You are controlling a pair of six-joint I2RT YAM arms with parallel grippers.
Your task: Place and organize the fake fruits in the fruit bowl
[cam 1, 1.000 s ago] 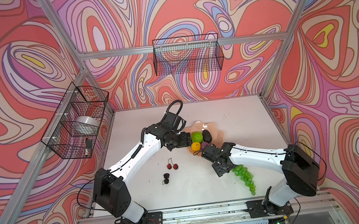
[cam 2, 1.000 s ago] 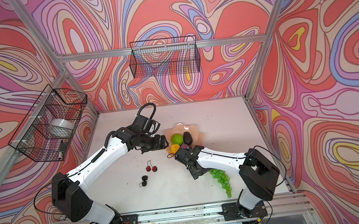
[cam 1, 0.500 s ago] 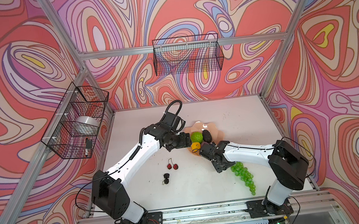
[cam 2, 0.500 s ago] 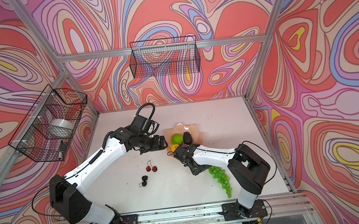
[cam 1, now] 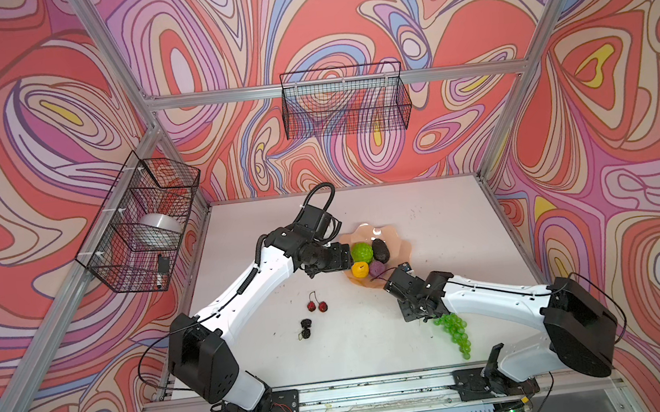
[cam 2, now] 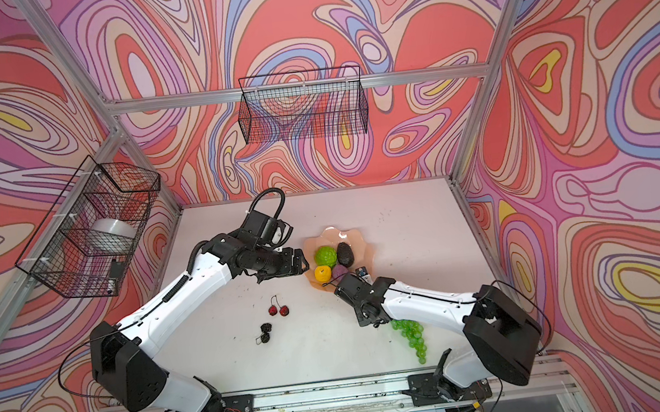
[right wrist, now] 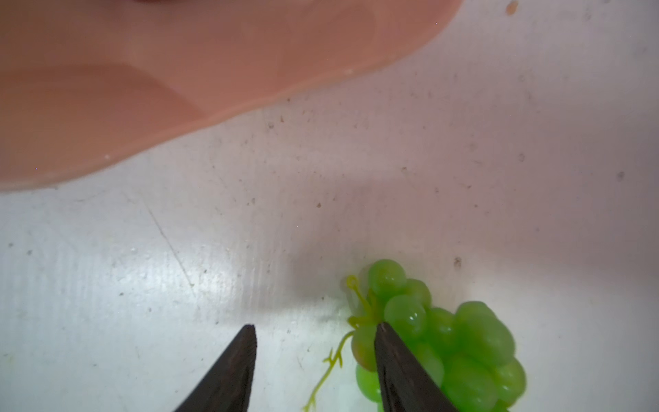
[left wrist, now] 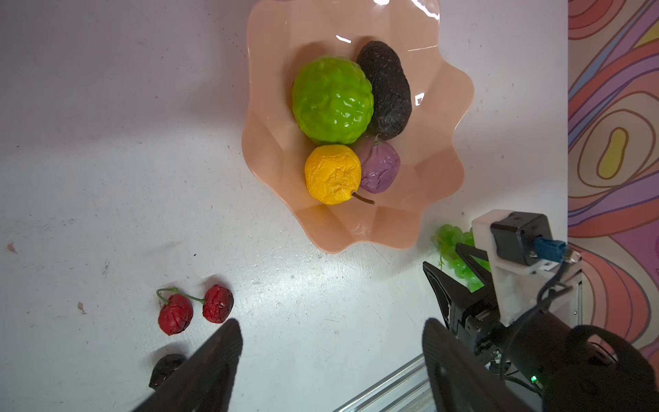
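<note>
The peach-pink fruit bowl point(cam 1: 401, 245) point(left wrist: 271, 149) holds a bumpy lime-green ball point(left wrist: 331, 100), a dark avocado point(left wrist: 387, 89), a yellow fruit point(left wrist: 331, 174) and a purple fruit point(left wrist: 379, 167). On the table in front of it lie the red cherry pair point(cam 1: 317, 306) point(left wrist: 194, 308) and the black berries point(cam 1: 306, 327). The green grape bunch point(cam 1: 454, 329) point(right wrist: 463, 342) lies at the front right. My right gripper point(right wrist: 315, 326) point(cam 1: 419, 318) is open low over the bunch's stem end, one finger overlapping the grapes. My left gripper point(left wrist: 330, 324) point(cam 1: 344, 257) hangs open and empty beside the bowl's left rim.
A wire basket point(cam 1: 138, 227) on the left wall holds a silver bowl point(cam 1: 157, 225). Another wire basket point(cam 1: 344, 101) hangs on the back wall. An aluminium rail point(cam 1: 360, 387) runs along the table's front edge.
My right gripper has settled closer to the grape bunch's stem end and its jaws have narrowed. The left arm has not moved.
</note>
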